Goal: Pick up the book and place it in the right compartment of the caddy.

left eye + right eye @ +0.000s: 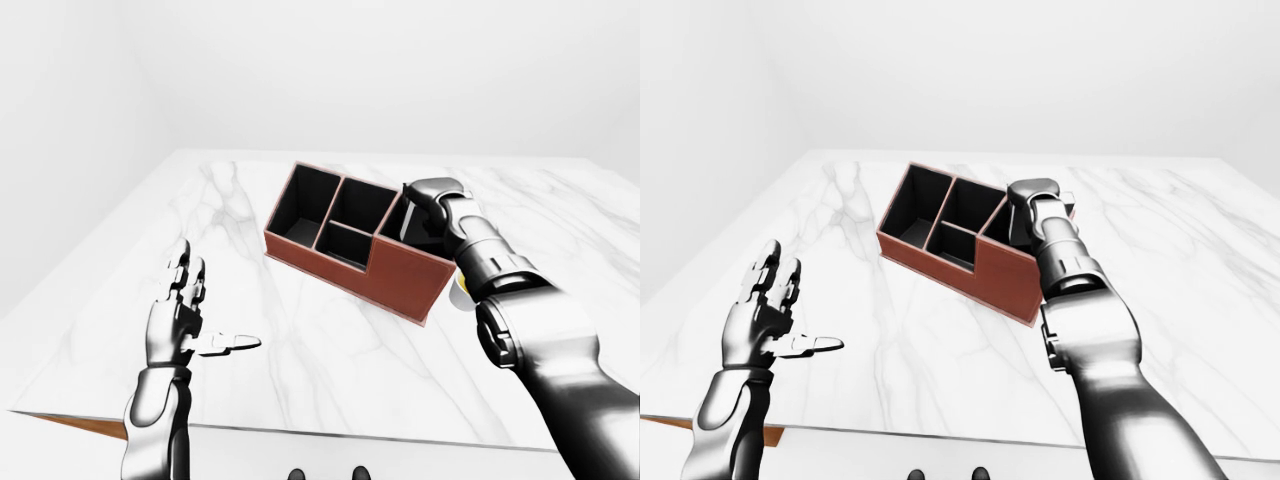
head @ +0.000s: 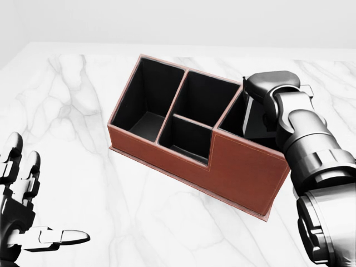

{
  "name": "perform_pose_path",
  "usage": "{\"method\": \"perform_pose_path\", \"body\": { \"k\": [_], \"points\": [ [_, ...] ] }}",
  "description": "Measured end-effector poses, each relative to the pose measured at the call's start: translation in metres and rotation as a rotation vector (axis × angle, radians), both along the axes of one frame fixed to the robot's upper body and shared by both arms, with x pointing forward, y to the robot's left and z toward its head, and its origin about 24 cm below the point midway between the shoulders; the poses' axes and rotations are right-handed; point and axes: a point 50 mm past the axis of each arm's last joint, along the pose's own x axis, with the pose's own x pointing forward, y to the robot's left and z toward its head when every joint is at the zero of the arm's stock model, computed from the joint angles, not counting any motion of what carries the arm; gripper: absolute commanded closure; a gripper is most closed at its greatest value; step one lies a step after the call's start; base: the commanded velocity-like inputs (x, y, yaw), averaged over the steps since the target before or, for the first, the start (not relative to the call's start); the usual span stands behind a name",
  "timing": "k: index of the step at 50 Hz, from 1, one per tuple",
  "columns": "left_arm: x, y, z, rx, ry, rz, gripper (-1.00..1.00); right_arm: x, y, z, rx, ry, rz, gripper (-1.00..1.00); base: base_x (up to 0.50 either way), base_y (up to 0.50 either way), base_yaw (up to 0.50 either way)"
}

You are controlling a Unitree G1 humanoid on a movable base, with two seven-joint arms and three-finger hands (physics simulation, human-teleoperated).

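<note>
Head view: your right hand hangs over the caddy on the marble table, its wrist bent down into the right compartment, the tall-walled one at that view's right end. A dark slab reaches down from the hand into that bay; it is probably the book, though you cannot tell it for sure from the hand's own shadowed parts. Nor can you tell whether the fingers are clamped on it or apart, since the back of the hand hides them. If the book is indeed going in, the step looks like the last one: keep it upright and parallel to the high wall, lower it until it bears on the floor of the bay, and only then let go, lifting straight up so the fingers do not drag the caddy, which sits skewed on the table. A yellowish object peeks out behind the forearm in the left-eye view, just beside the caddy; mind the elbow there. Your left hand waits well apart at lower left, palm raised, fingers spread, thumb out, holding nothing.
</note>
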Motion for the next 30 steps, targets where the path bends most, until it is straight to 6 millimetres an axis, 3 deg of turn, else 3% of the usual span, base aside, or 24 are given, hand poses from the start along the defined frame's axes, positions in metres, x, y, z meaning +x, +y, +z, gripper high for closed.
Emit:
{"method": "perform_pose_path", "body": {
  "k": [30],
  "points": [
    [0.0005, 0.0061, -0.0062, -0.008, 0.01, 0.014, -1.0, -0.0009, 0.0068, -0.0092, 0.009, 0.013, -0.007, 1.0, 0.0, 0.0, 0.0]
  ]
}}
